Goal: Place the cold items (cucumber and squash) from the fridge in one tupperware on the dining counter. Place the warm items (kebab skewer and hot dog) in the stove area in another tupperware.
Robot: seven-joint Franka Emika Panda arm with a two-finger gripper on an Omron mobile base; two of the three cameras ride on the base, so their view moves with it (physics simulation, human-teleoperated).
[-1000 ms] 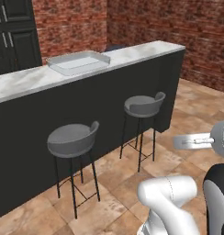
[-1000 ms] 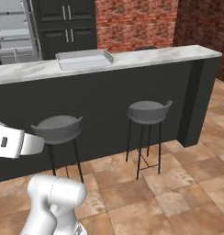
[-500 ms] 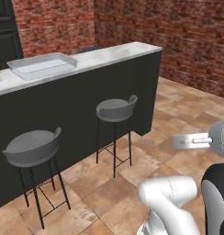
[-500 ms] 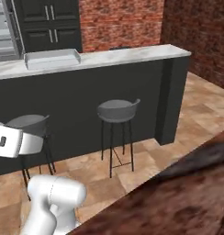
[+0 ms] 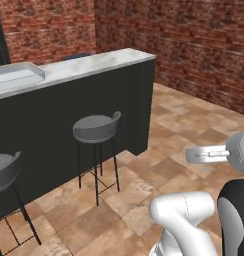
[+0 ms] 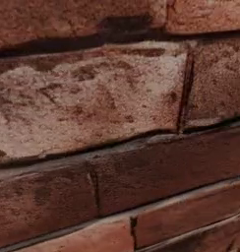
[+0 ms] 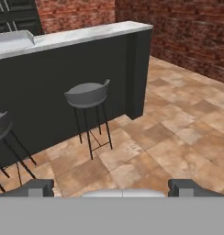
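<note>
- The left base view looks forward and down from behind the arm toward the counter (image 5: 94, 65), which runs from the left edge to mid-frame; a stool (image 5: 96, 129) stands before it and a brick wall (image 5: 194, 45) lies beyond its right end.
- The right base view faces brick wall (image 6: 117, 123) from very close up.
- The hand view sits above counter height and looks down at the counter (image 7: 86, 34) at an angle, with the stool (image 7: 87, 95) near centre.
- The left base and hand views share the counter, stool and tiled floor (image 5: 184, 130).

tupperware (image 5: 16, 76) on the dining counter (image 5: 94, 62), two stools (image 5: 96, 129) before it, brick wall (image 5: 194, 45) behind
</note>
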